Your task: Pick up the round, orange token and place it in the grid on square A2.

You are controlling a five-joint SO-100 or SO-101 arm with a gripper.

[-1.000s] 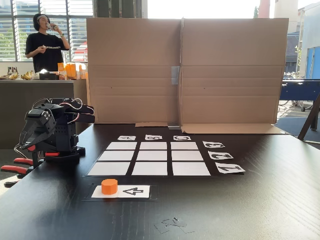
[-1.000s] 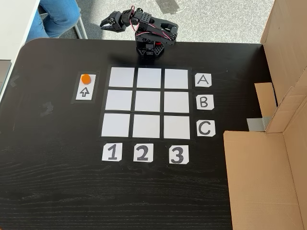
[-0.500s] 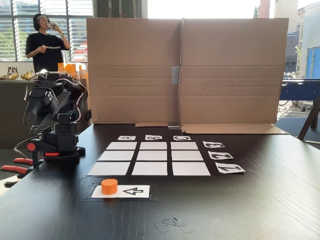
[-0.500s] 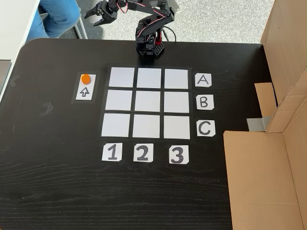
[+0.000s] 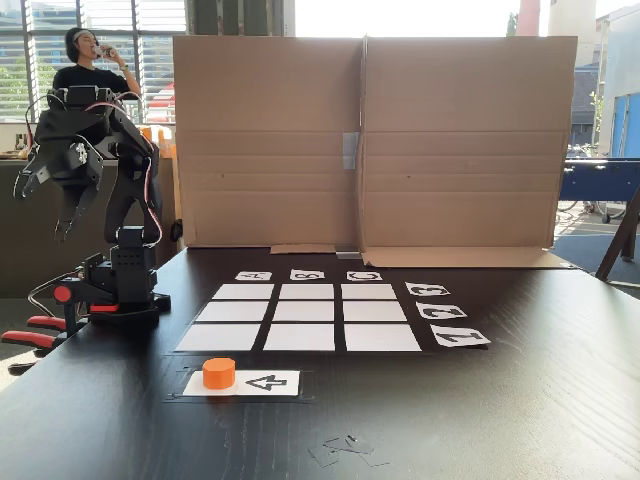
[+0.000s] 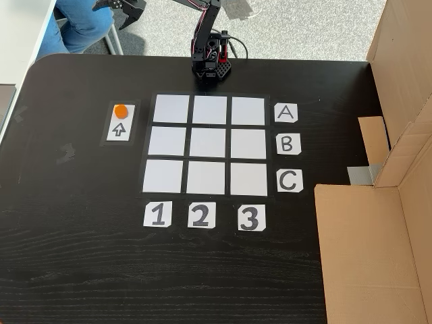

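Surface: a dark, near-black wood-grain table (image 6: 81, 270) w/ a rounded corner at top left in the top-down fixed view. Taped on it is the three-by-three grid of white rectangular cells on black backing (image 6: 209, 144) (image 5: 300, 317), w/ white cards lettered A, B, C down its right side and 1, 2, 3 below it in that view. The plain white cell in the A row and 2 column, square A2 (image 6: 210, 110), is bare. The small bright orange round token (image 6: 120, 111) (image 5: 219, 373) sits on one end of a white card w/ a black arrow (image 6: 119, 129) (image 5: 262, 381), just left of the grid in the top-down view and nearer the camera than the grid in the low fixed view.

The black SO-100-type arm, base (image 6: 210, 64) (image 5: 127, 290) at the table's far edge in the top-down view, is raised high. Its two-finger gripper (image 5: 66, 222) (image 6: 132, 15) hangs off the table edge, well apart from the token, fingers pointing down, a bit spread, holding nothing.

Room: a big folded brown cardboard sheet (image 5: 370, 140) (image 6: 368, 256) stands as a screen along one side of the table. Beyond it in the low view are bright windows and a counter (image 5: 60, 200) w/ small items, and a person in a dark top (image 5: 92, 75) stands behind the arm. In the top-down view, grey floor and a person's blue-trousered leg (image 6: 84, 23) show at top left.
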